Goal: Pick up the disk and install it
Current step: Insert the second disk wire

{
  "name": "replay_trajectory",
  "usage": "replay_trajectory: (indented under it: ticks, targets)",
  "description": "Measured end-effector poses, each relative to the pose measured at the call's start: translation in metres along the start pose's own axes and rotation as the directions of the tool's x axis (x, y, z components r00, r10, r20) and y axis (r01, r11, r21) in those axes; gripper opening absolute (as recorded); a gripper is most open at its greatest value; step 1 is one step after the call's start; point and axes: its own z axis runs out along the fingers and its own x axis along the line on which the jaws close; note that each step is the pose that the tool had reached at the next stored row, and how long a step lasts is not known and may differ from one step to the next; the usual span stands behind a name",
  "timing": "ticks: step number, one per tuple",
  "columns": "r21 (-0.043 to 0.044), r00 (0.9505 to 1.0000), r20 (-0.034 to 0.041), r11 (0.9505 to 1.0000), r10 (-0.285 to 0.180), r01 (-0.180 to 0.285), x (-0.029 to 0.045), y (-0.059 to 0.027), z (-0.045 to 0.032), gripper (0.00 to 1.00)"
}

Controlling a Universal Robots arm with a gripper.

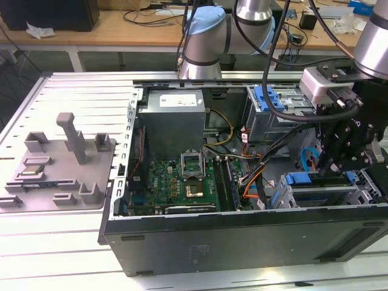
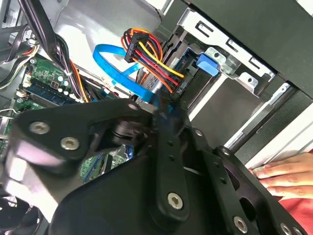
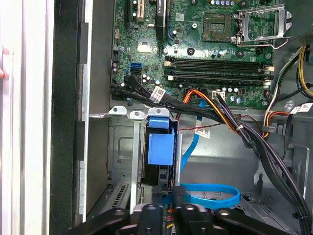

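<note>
Black case wall (image 1: 242,233) fronts the exterior view, and behind it the gripper (image 1: 342,159) hangs low over the drive cage at that view's right, above the disk (image 1: 315,194) with its blue rails sitting in the bay. Over to the second wrist view: gripper linkages (image 2: 161,161) crowd the lens, a blue cable (image 2: 117,61) loops past, a person's hand (image 2: 283,176) rests on the table edge. First wrist view now: the blue latch (image 3: 160,142) stands upright in the cage. Fingers — nearly closed; whether they're opening or closing, I can't tell. Installation looks nearly done, seating unconfirmed.
</note>
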Motion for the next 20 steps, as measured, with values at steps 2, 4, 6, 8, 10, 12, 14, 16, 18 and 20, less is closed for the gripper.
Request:
replay_trajectory:
  ticks: [2,4,6,8,10,12,14,16,18,20]
  targets:
    - [0.0000,1.0000,-0.0002,1.0000,0.000,0.000,0.0001,0.0000,-0.0008,0.29]
    - [0.0000,1.0000,-0.0002,1.0000,0.000,0.000,0.0000,-0.0001,-0.0024,0.36]
    - [0.0000,1.0000,-0.0003,1.0000,0.000,0.000,-0.0002,-0.0001,-0.0042,0.36]
    - [-0.0001,1.0000,-0.0015,1.0000,0.000,0.000,-0.0008,-0.0002,-0.0070,0.36]
    - [-0.0001,1.0000,-0.0026,1.0000,0.000,0.000,-0.0013,-0.0003,-0.0090,0.36]
    - [-0.0002,1.0000,-0.0048,1.0000,0.000,0.000,-0.0020,-0.0005,-0.0127,0.36]
    - [-0.0001,1.0000,-0.0078,1.0000,0.000,0.000,-0.0031,-0.0004,-0.0170,0.36]
    - [0.0003,0.9999,-0.0122,1.0000,0.000,0.000,-0.0040,0.0003,-0.0202,0.36]
    - [0.0011,0.9999,-0.0151,1.0000,0.000,0.000,-0.0047,0.0012,-0.0221,0.36]
    - [0.0042,0.9998,-0.0185,1.0000,0.000,0.000,-0.0062,0.0039,-0.0244,0.36]
